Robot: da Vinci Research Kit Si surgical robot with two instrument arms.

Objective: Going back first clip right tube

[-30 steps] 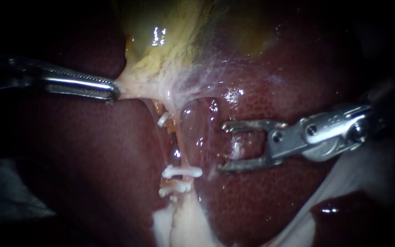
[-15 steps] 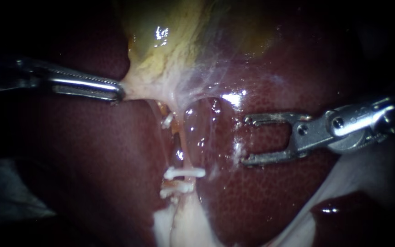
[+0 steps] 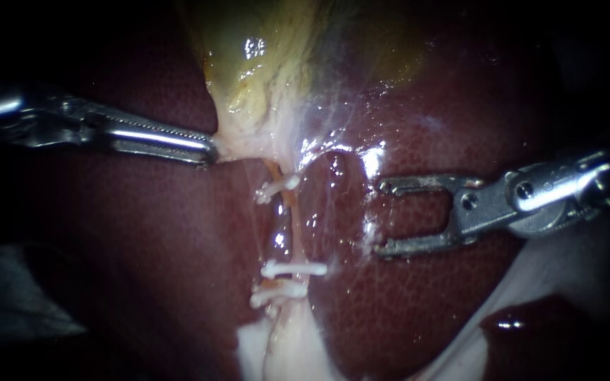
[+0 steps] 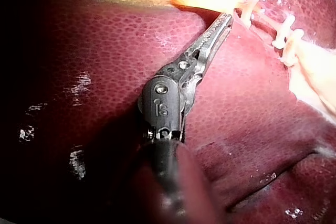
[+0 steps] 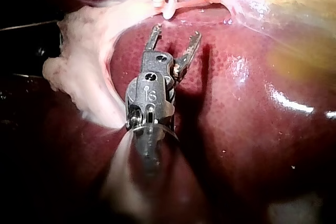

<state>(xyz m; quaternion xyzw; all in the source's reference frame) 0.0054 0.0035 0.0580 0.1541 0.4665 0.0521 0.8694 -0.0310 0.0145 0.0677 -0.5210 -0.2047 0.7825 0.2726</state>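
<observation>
Tube (image 3: 284,220) running down from the gallbladder (image 3: 262,77) across the liver (image 3: 425,303), bearing three white clips. The upper clip (image 3: 277,189) sits just below the gallbladder's pale lower edge. The middle clip (image 3: 293,269) and the lowest clip (image 3: 277,291) lie close together farther down, above a mass of pale tissue (image 3: 284,346). The left instrument (image 3: 212,149) enters from the left, its serrated jaws clamped on the pale lower edge of the gallbladder, just up and to the left of the upper clip. The right instrument (image 3: 381,216) enters from the right, its jaws wide apart and empty over the liver surface, level with the stretch of tube between the upper and middle clips. They touch neither tube nor clip. In the right wrist view these parted jaws point toward the clipped tube, short of it.
</observation>
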